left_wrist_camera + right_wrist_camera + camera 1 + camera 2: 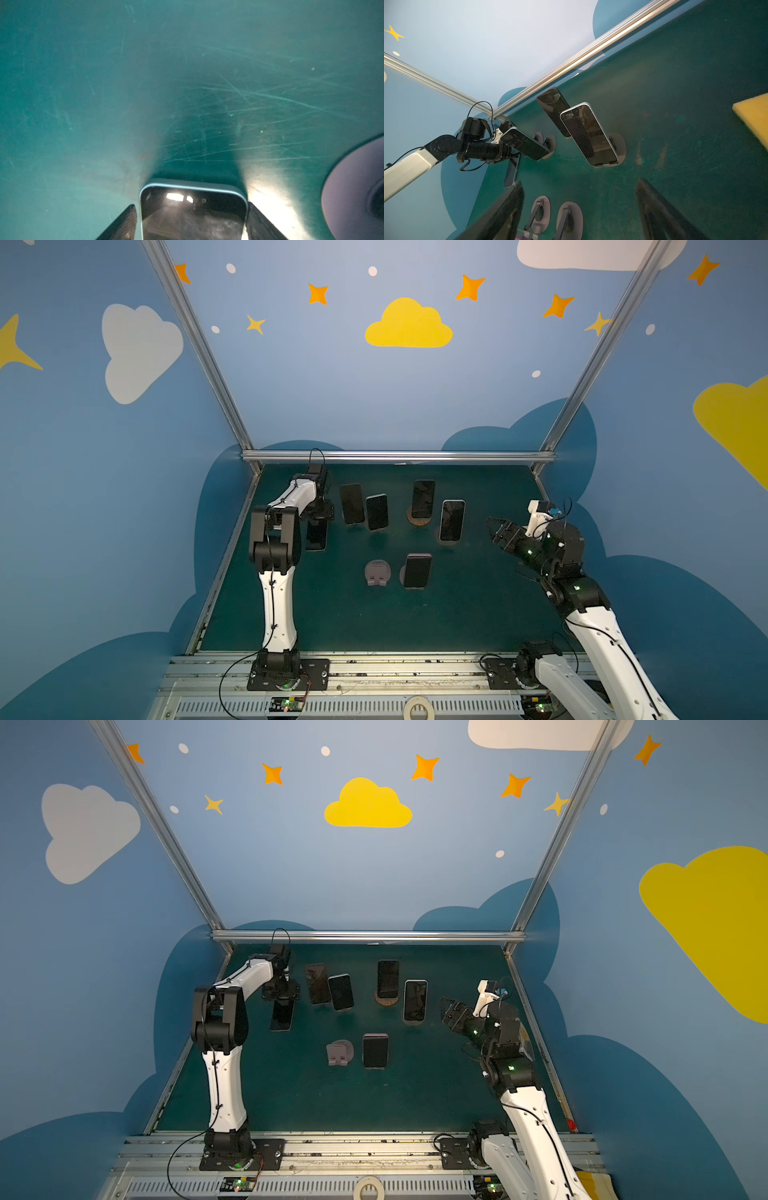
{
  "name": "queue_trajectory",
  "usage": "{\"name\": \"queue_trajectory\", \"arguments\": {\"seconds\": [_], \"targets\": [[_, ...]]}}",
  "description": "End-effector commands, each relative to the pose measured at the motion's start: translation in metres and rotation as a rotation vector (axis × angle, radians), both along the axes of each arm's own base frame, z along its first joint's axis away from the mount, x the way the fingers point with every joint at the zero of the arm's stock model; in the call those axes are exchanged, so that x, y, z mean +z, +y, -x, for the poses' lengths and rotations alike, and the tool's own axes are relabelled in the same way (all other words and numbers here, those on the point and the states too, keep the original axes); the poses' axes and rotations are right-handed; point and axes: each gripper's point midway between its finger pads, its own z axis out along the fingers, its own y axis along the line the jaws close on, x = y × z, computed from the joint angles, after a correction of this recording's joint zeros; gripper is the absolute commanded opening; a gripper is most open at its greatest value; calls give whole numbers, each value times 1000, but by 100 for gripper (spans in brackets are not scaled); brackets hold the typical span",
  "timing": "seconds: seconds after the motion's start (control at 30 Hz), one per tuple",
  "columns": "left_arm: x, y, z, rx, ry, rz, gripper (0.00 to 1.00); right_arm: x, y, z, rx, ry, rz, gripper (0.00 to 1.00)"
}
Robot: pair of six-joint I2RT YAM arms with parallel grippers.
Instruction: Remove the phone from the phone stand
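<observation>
In both top views the left gripper (317,526) points down over the phone (316,536). The phone is left of the empty stand (377,572), a little farther back and well apart from it. The right gripper (496,531) hangs far to the right of that stand, past the five other phones (452,520) (all propped upright).

The left wrist view shows the jaws flanking the phone's sides, its far end at or just above the table (187,83). Whether they pinch it or stand just clear cannot be told.

In the right wrist view the right jaws are spread wide with nothing between them, and the phone (511,172) is seen at a slant under the left gripper, its screen showing.

The step in hand looks like setting the phone down. That calls for lowering until it rests on the table, parting the jaws fully, then lifting straight up so neither jaw drags it.
</observation>
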Motion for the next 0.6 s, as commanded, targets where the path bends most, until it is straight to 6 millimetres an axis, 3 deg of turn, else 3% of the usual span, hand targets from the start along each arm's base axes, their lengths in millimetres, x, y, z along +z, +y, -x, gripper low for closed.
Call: {"name": "queue_trajectory", "arguments": {"seconds": [0.0,0.1,0.27,0.43,0.57], "targets": [[10,6,4,31,-15,-9,80,16,3,0,14,-32,5,85],[42,8,-1,64,-102,-10,81,11,1,-6,-10,-12,12,84],[121,11,-2,122,-325,7,85,10,9,-7,-5,11,82,83],[203,7,21,158,-562,82,87,34,20,1,-6,-20,170,82],[249,-10,46,154,-751,225,89,55,35,10,7,-50,230,81]]}}
